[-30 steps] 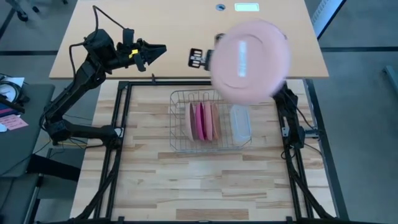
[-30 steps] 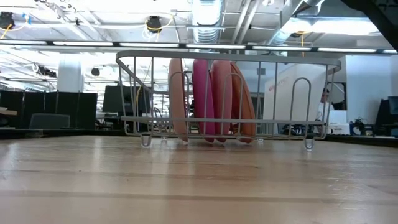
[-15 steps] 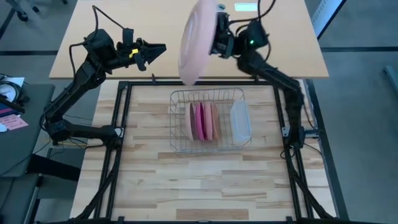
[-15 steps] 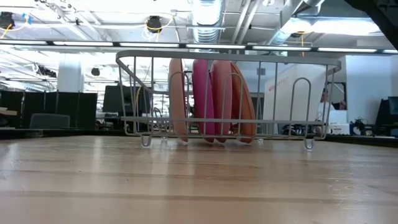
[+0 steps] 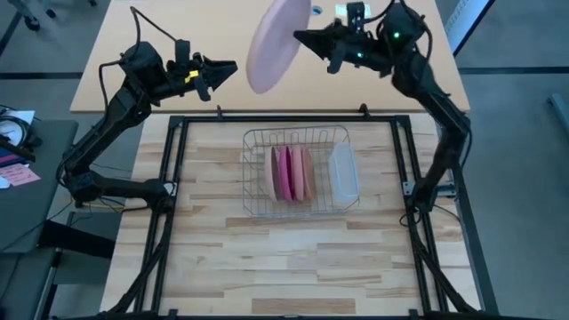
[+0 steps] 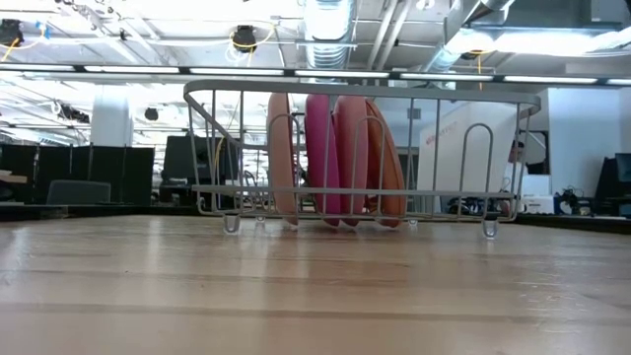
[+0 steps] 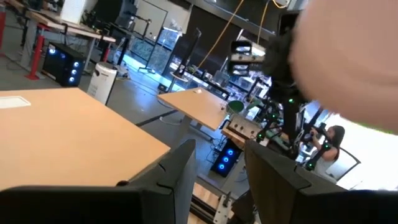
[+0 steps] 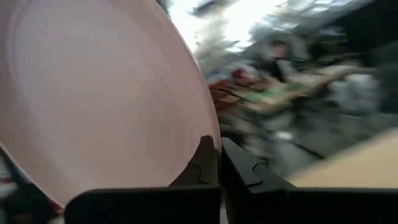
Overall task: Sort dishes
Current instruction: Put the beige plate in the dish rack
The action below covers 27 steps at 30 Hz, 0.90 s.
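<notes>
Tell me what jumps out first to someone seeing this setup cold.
The big pale pink plate held high over the table's far edge, pinched at its rim by the shut right gripper. Next, the wire rack mid-table, with salmon and magenta plates standing on edge inside and a translucent tub beside them. The left gripper hovers empty, facing the lifted plate.

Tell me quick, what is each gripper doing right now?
Left gripper: open, holding nothing, raised beyond the wire rack.
Right gripper: shut on the rim of the pale pink plate, held high.
</notes>
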{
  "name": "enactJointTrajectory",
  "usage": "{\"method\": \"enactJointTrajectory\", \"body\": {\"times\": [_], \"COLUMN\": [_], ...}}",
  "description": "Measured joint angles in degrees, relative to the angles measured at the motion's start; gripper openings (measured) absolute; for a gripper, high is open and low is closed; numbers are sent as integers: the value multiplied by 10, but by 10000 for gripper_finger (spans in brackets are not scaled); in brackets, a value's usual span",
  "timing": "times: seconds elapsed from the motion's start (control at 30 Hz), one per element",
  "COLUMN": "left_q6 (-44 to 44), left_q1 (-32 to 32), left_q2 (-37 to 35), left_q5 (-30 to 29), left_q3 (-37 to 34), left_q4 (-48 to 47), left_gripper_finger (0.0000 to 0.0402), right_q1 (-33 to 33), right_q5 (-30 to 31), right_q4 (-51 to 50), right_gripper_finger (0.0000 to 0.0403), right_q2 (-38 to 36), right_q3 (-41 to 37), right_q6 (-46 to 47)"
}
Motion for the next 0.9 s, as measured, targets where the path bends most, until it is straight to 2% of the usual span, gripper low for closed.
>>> {"method": "enactJointTrajectory", "body": {"times": [0.13,0.33,0.43,0.57,0.7,0.9], "left_q6": [0,0,0,2,2,2], "left_q1": [0,0,0,0,1,1], "left_q2": [0,0,0,0,0,0], "left_q5": [-3,-13,-19,-23,-24,-33], "left_q3": [0,0,0,0,0,0], "left_q4": [-1,-1,-6,-15,-17,-18], "left_gripper_finger": [132,132,132,132,132,132], "right_q1": [0,5,14,20,11,14], "right_q5": [105,234,301,396,411,411], "right_q4": [-119,-255,-306,-415,-521,-568], "right_gripper_finger": [0,0,0,0,0,0], "right_q2": [-19,-25,-25,-24,-21,-21], "right_q3": [0,0,0,0,-1,-1], "right_q6": [-47,-23,4,95,114,91]}}
